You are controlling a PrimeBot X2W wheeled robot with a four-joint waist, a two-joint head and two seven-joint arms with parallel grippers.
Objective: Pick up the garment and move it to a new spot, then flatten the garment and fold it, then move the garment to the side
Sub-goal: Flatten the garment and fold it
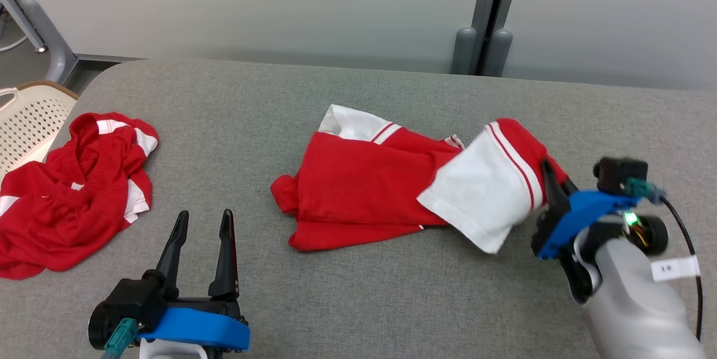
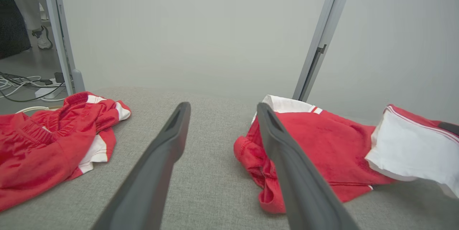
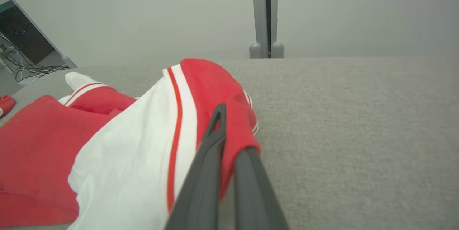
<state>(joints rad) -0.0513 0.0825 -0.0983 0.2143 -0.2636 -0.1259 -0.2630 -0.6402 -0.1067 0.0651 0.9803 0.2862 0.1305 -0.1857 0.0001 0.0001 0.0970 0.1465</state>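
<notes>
**Garment held at one end.** A red-and-white garment (image 1: 364,191) lies near the middle of a grey, fabric-covered bench (image 1: 347,303). Its left part is spread flat and bunched at the near left corner. The robot's right end effector (image 1: 553,175) is clenched on the garment's right end. Its two dark fingers (image 3: 211,144) are pressed together on a fold of red cloth, beside a white panel edged with thin red stripes. That white panel is raised off the bench and drapes leftward over the garment's red body; the left wrist view shows a shadow beneath it. Another white panel with red stripes shows at the garment's far edge.

The left end effector (image 1: 204,216) hovers over the near left part of the bench, released, its fingers spread apart and holding nothing. It points toward the bare strip of bench between the garment and a second garment (image 1: 73,196). This one, also red and white, lies crumpled at the bench's left edge, well apart from the first.

Beyond that edge stands a white perforated basket (image 1: 31,118). Pale panels close off the far side of the bench, joined by a grey post (image 1: 486,12). In the left wrist view, cables (image 2: 21,84) lie on the floor past the panels. A person's leg and shoe (image 2: 43,40) show at the top left corner.
</notes>
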